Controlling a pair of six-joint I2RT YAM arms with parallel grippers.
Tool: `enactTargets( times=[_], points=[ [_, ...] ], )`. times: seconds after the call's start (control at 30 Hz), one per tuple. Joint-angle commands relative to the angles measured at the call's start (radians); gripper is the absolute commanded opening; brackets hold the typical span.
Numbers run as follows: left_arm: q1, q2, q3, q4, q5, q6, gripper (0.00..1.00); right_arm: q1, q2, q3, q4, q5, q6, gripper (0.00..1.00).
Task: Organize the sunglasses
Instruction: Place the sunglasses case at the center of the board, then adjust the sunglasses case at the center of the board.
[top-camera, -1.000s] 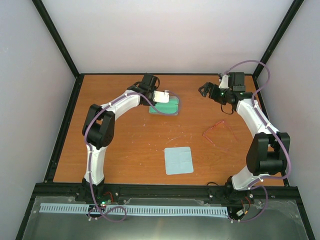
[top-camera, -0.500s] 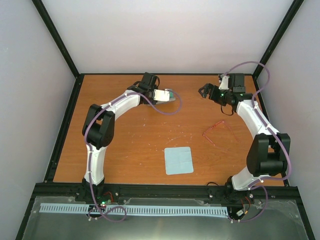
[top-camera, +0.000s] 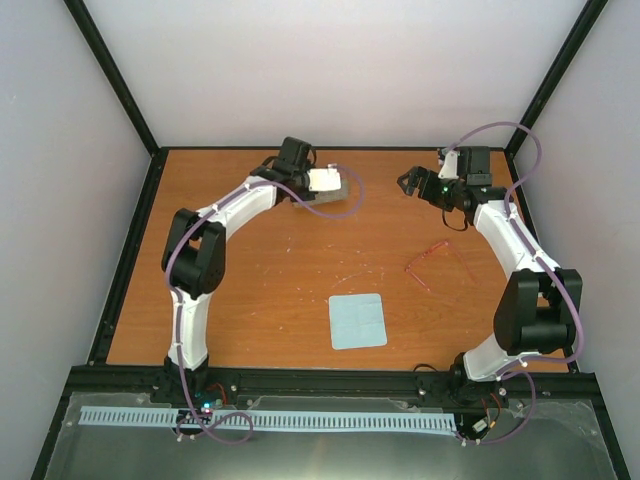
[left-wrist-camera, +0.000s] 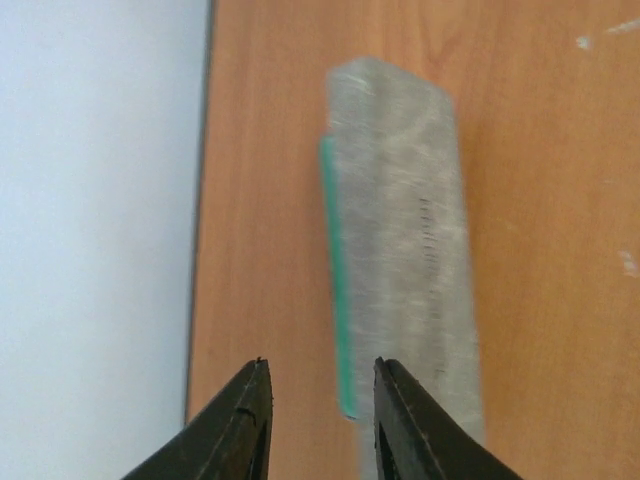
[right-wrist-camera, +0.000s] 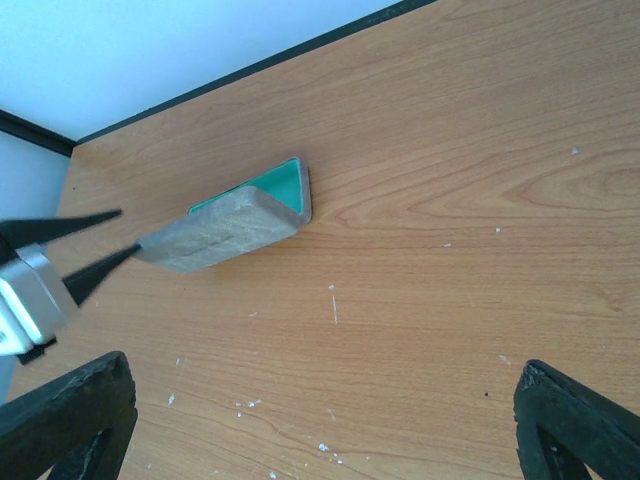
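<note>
From above, the grey felt rectangular case (top-camera: 338, 186) is held far back over the orange wooden bench (top-camera: 250, 300). The red-pink translucent sunglasses (top-camera: 428, 257) lie well apart, right of it and nearer the arms, not yet packed.

Left wrist: the left hand (left-wrist-camera: 318, 425) stands part open at the case's end, gripping it.

Right wrist: the right hand (right-wrist-camera: 320, 420) gapes wide and empty, facing the case, probably ready for a pickup.

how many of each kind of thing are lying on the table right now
sunglasses: 1
light blue cloth: 1
total: 2
</note>
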Motion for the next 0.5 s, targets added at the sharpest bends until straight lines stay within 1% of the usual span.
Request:
enactTargets(
  times=[0.0, 0.13, 0.17, 0.23, 0.27, 0.3, 0.33, 0.37, 0.4, 0.47],
  points=[
    [0.055, -0.021, 0.149, 0.061, 0.062, -0.092, 0.26, -0.003, -0.028, 0.002, 0.008, -0.005, -0.011, 1.0],
    [0.092, 0.148, 0.386, -0.057, 0.047, -0.103, 0.13, -0.004, -0.02, 0.002, 0.017, -0.016, -0.001, 0.99],
    [0.1, 0.187, 0.455, -0.083, 0.052, -0.106, 0.11, -0.004, -0.017, 0.004, 0.019, -0.02, -0.001, 0.97],
    [0.107, 0.244, 0.511, -0.111, 0.054, -0.1, 0.07, -0.004, -0.011, 0.01, 0.02, -0.025, 0.0, 0.92],
    [0.107, 0.26, 0.515, -0.113, 0.059, -0.088, 0.06, -0.004, -0.009, 0.013, 0.02, -0.029, -0.001, 0.85],
    [0.107, 0.269, 0.511, -0.115, 0.067, -0.079, 0.05, -0.004, -0.005, 0.017, 0.019, -0.033, -0.003, 0.76],
    [0.107, 0.276, 0.505, -0.121, 0.081, -0.078, 0.05, -0.004, 0.001, 0.021, 0.014, -0.034, -0.004, 0.62],
    [0.107, 0.281, 0.496, -0.128, 0.091, -0.078, 0.05, -0.004, 0.005, 0.028, 0.009, -0.036, -0.007, 0.51],
    [0.106, 0.286, 0.486, -0.137, 0.097, -0.079, 0.04, -0.004, 0.01, 0.032, 0.004, -0.04, -0.009, 0.43],
    [0.106, 0.291, 0.464, -0.158, 0.11, -0.087, 0.03, -0.005, 0.017, 0.035, -0.001, -0.046, -0.01, 0.38]
  ],
)
